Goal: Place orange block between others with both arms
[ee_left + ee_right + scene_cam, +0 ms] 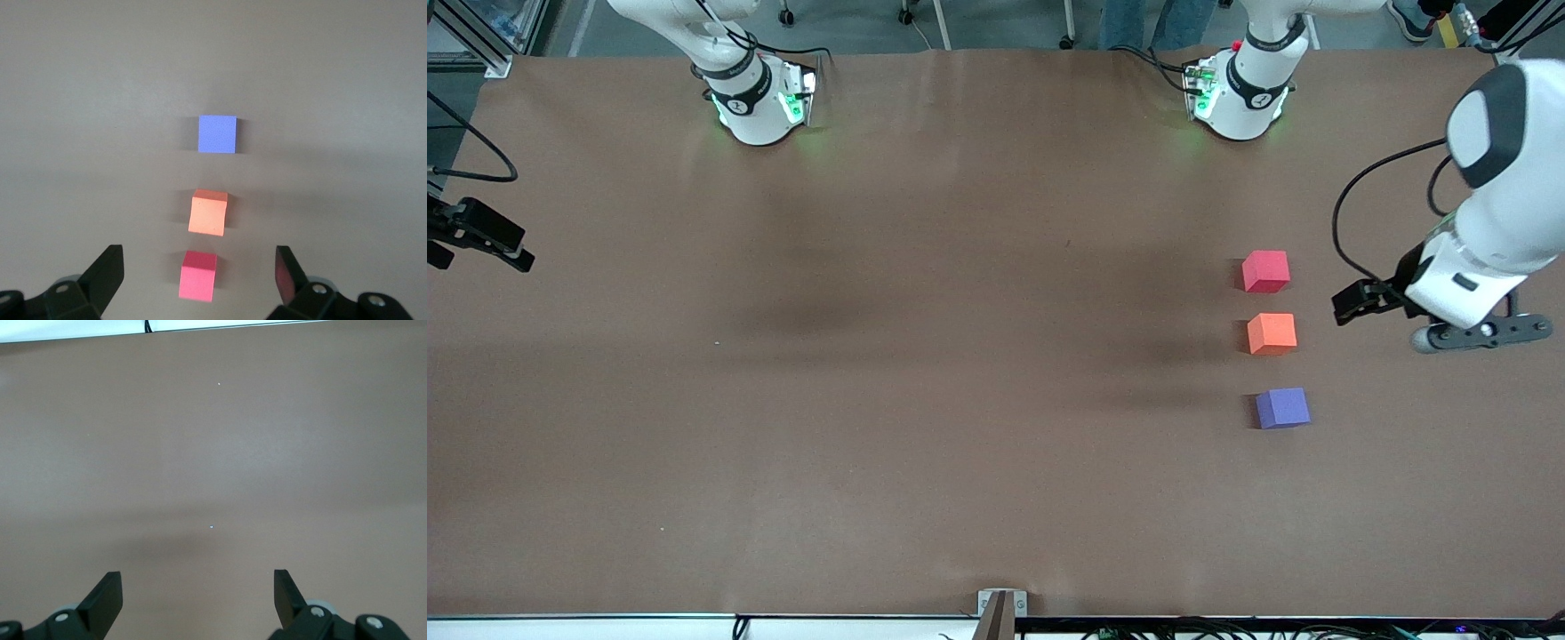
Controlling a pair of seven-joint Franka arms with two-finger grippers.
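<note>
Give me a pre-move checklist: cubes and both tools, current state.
1. Orange block between red-pink cube and purple-blue cube: ok.
2. Cubes apart, none touching: ok.
3. Row straight: ok.
4. Left tool open, holding nothing, up over the table beside the row: ok.
5. Right tool open, holding nothing, over bare table at the right arm's end: ok.
</note>
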